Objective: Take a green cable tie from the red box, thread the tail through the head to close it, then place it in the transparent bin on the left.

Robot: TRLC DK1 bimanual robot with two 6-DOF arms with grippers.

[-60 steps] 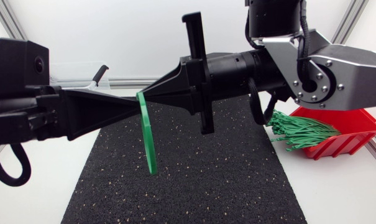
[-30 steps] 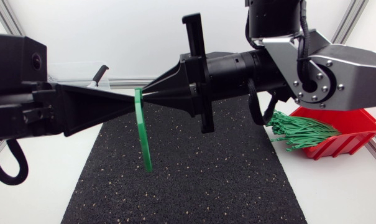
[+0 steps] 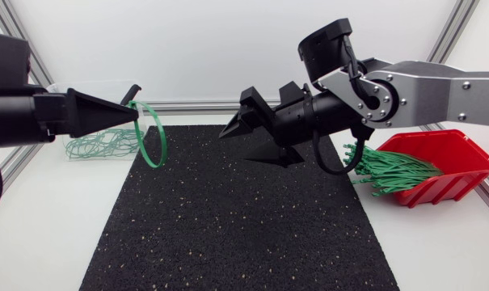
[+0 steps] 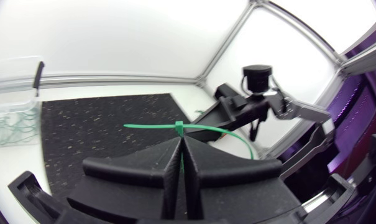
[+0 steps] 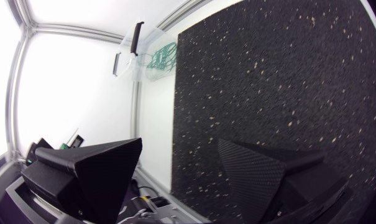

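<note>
Upright closed loop of green cable tie (image 4: 180,127) pinched in left gripper (image 3: 135,113), above table's far-left corner, beside transparent bin (image 3: 90,93) holding looped ties (image 3: 99,145). At right edge, red box (image 3: 462,158) with loose ties (image 3: 394,170) spilling out.

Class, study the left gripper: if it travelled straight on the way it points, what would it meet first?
Probably the right gripper, which faces it, open, above the black mat, past the cable tie that the left gripper holds. Depth is unclear, so it might pass beside.

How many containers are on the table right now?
2. The transparent bin stands at the far left, holding closed green ties; the red box stands at the right, full of loose green ties. No others show.
</note>
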